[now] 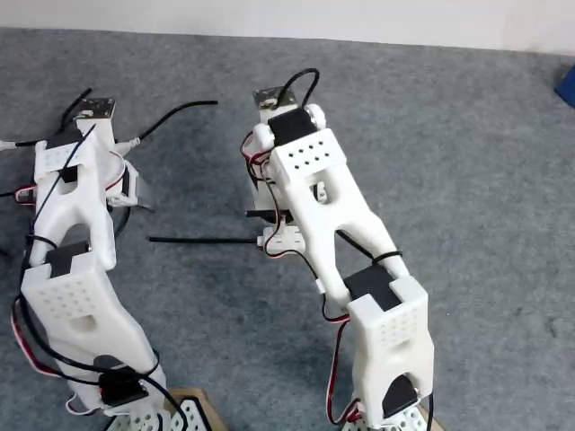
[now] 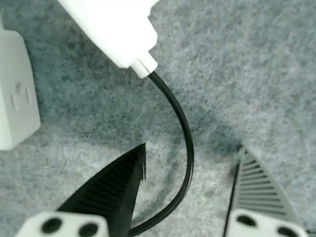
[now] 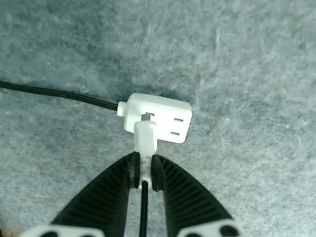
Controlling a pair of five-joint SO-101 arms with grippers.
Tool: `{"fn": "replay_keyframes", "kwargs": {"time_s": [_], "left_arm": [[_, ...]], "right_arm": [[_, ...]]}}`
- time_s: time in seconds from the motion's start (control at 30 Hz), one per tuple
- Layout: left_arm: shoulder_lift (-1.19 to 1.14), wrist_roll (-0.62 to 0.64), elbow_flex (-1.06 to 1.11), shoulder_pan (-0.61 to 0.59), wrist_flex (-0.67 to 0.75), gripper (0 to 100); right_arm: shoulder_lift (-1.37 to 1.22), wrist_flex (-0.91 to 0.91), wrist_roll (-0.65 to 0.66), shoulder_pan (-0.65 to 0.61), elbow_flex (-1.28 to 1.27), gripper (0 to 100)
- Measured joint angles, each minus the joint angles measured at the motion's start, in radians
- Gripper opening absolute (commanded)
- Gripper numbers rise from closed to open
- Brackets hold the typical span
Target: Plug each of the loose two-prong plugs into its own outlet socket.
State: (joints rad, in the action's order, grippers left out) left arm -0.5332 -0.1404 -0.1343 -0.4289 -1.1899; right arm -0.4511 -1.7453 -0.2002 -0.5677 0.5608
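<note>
Landmark: white outlet block (image 3: 165, 116) on the grey felt counter (image 1: 467, 162), lying under the right arm (image 1: 332, 215).

- The block's black cord (image 3: 59, 94) leaves one end and runs straight out across the felt.
- Two pairs of moulded slots show on the block's face. No print there is legible.
- The right fingers (image 3: 118, 182) are pinched shut on a white plug (image 3: 146, 138). Its nose meets the near slot pair of the outlet block. A grey prong shows at its tip, but depth of seating cannot be told.
- The plug's own thin black lead (image 3: 143, 207) trails back between the fingers.
- The right arm hides little of the block in the high view.

Out past the cord end of the outlet block, well apart from it, stands the left arm (image 1: 72, 233).

- The left fingers (image 2: 113, 187) are spread wide and grip nothing.
- A second plug (image 2: 113, 29) lies just ahead of them, loose on the felt.
- That plug's black lead (image 2: 182, 128) curves back through the gap between the fingers.
- A second block (image 2: 17, 98) sits beside that plug, apart from it, with moulded slot marks on its face.

Other things:

- A blue object (image 1: 568, 85) sits far from the outlet block on the side away from its cord, cut off at the frame edge.
- A wooden base plate (image 1: 193, 400) lies at the foot of the left arm.
</note>
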Motion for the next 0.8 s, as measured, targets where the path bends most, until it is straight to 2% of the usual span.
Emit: {"fn": "replay_keyframes", "kwargs": {"time_s": [0.8], "left_arm": [[0.000, 0.000, 0.000, 0.000, 0.000, 29]], "right_arm": [[-0.071, 0.000, 0.000, 0.000, 0.014, 0.6]]}}
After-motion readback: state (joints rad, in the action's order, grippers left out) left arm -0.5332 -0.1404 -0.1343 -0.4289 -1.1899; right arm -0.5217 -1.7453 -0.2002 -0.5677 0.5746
